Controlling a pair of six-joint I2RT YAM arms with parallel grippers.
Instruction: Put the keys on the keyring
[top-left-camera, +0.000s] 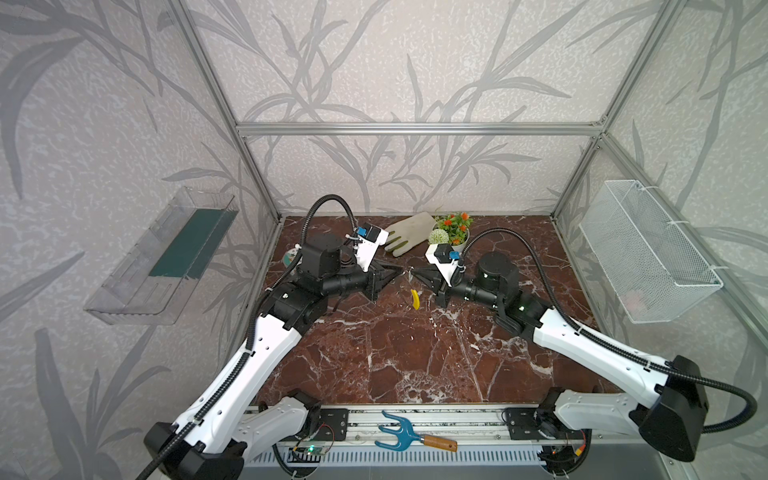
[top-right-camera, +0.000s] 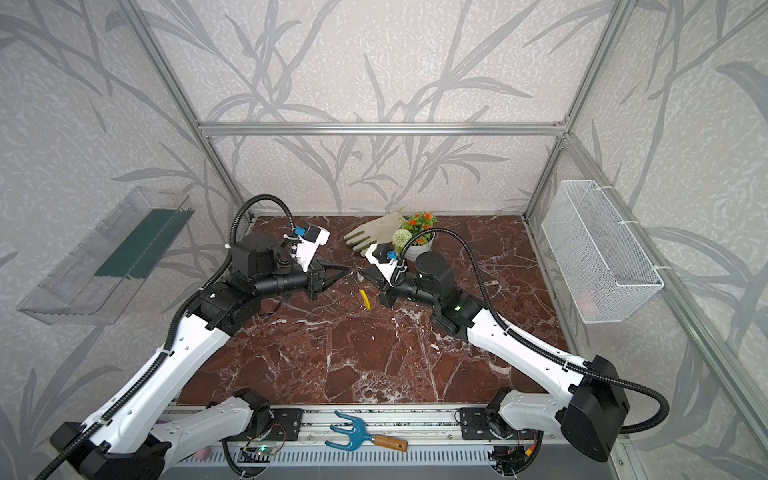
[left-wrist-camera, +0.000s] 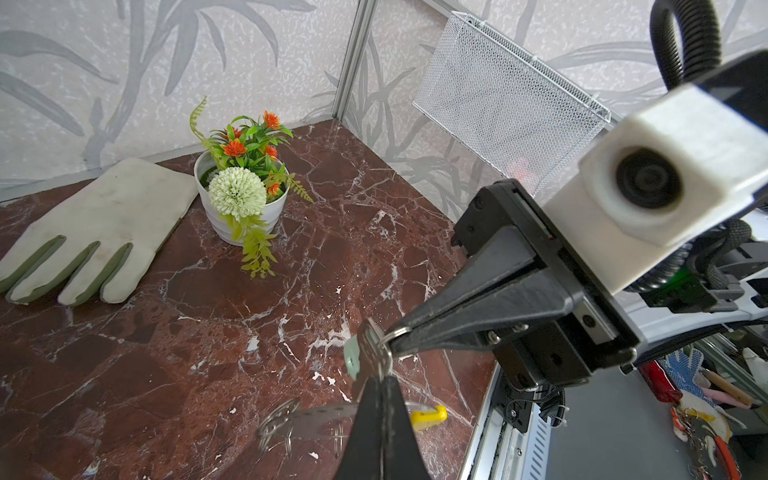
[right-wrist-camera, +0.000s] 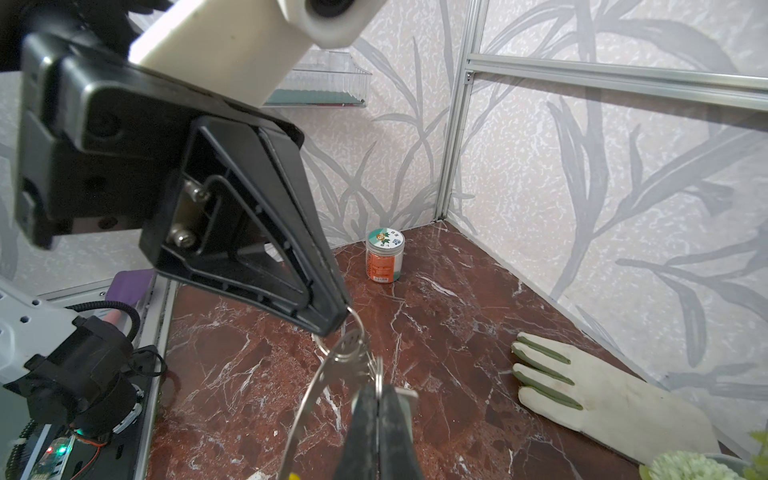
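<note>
Both grippers meet tip to tip above the middle of the marble floor. My left gripper (top-left-camera: 401, 271) (left-wrist-camera: 376, 380) is shut on the keyring (left-wrist-camera: 307, 419) (right-wrist-camera: 316, 390), a thin grey hoop. The hoop hangs down from the tips, and its yellow sleeve (top-left-camera: 414, 299) (top-right-camera: 365, 300) is the lowest part. My right gripper (top-left-camera: 411, 273) (right-wrist-camera: 379, 388) is shut on a small split ring that carries the keys (left-wrist-camera: 374, 353) and their pale tag (left-wrist-camera: 352, 359). The keys hang right against the left gripper's tip. In both top views the keys are too small to make out.
A pale work glove (top-left-camera: 409, 232) and a white pot of flowers (top-left-camera: 453, 232) lie just behind the grippers. A round patterned tin (right-wrist-camera: 385, 255) stands near the back left corner. A blue hand rake (top-left-camera: 399, 432) rests on the front rail. A mesh basket (top-left-camera: 648, 249) hangs on the right wall and a clear tray (top-left-camera: 162, 257) on the left wall.
</note>
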